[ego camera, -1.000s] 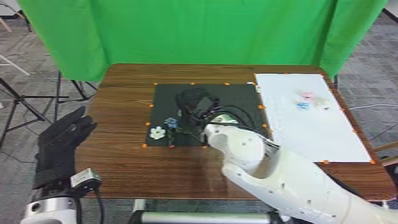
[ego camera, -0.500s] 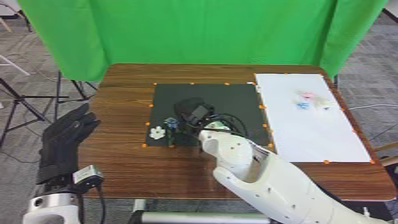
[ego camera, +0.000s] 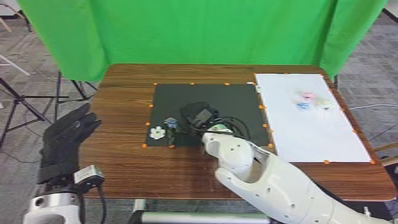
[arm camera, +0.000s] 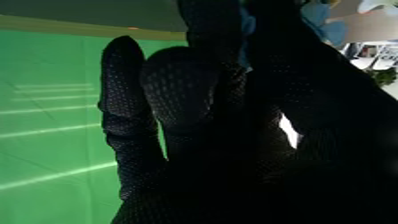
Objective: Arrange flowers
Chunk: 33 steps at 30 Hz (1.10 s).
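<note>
Could knock the blue flower askew or crumple petals with any sideways sweep of the right hand, being so near; might drag the white flower too by dipping low. Look left of centre on the dark mat: blue just left of the right hand, white farther lower left. Cannot tell whether clenched, released or grasping there. Note the left hand, relaxed, lower left.
</note>
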Tool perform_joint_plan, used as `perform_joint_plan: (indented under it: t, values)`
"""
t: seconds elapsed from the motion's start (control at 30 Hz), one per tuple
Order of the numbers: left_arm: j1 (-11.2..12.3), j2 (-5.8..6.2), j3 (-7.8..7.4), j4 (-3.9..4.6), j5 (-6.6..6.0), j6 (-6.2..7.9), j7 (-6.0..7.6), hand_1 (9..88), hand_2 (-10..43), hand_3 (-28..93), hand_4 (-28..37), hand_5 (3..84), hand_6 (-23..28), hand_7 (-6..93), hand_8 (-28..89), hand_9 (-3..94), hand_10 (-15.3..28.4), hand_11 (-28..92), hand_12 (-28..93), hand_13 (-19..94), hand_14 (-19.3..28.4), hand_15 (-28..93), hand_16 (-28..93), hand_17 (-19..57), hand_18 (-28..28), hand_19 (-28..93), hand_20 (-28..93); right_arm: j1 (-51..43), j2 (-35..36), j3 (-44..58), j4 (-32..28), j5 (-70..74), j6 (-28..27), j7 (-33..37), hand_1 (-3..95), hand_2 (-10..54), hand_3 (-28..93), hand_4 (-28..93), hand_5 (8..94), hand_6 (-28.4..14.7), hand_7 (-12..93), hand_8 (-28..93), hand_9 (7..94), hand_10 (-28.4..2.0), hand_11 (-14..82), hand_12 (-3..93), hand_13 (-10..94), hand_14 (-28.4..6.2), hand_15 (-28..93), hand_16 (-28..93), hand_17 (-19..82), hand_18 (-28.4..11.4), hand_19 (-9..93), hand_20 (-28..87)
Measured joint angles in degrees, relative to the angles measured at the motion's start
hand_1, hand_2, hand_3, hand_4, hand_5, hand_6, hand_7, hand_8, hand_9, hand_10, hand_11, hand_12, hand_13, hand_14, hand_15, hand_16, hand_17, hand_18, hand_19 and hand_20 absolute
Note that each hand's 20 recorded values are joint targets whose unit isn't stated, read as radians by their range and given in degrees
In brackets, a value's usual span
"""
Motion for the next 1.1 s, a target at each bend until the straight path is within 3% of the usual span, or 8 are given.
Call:
perform_joint_plan:
  t: [0.5,0.77,1.1]
  values:
    - [0.03,-0.41,0.06,0.00,0.20,-0.02,-0.50,26.5,5.6,84,-18.8,40.8,10.9,15.9,-11,34.7,20.1,37,5,23,26.7,63,-18,-9.2,21.0,60,1,-1.47,-0.70,1.79,-2.14,-0.57,0.01,0.38,46.8,-9.5,78,-28,67.6,-4.6,23,2,77.5,-10.0,26.2,35.2,74,-5.9,74,19,36,-19.5,93,-1]
    - [-0.14,-0.41,0.55,0.04,0.31,-0.05,-0.53,26.5,5.2,84,-18.5,40.8,11.0,15.9,-11,34.6,20.1,37,5,24,26.8,63,-18,-9.2,21.1,60,1,0.30,-1.39,0.04,-0.91,-0.43,0.14,1.51,45.7,-9.5,80,-28,64.3,-5.5,23,-10,70.8,-12.1,31.7,31.6,70,-7.1,75,18,34,-19.9,93,-4]
    - [-0.13,-0.68,0.48,0.05,0.59,-0.14,-0.75,26.7,4.9,83,-18.2,41.0,11.0,15.9,-11,34.6,20.1,37,5,24,26.8,64,-18,-9.3,21.1,60,1,-0.05,-2.03,1.65,-0.70,-0.87,-2.75,1.89,43.1,-9.5,84,-28,59.6,-8.1,22,-11,62.7,-16.4,38.1,24.6,66,-8.4,76,20,31,-21.1,93,-6]
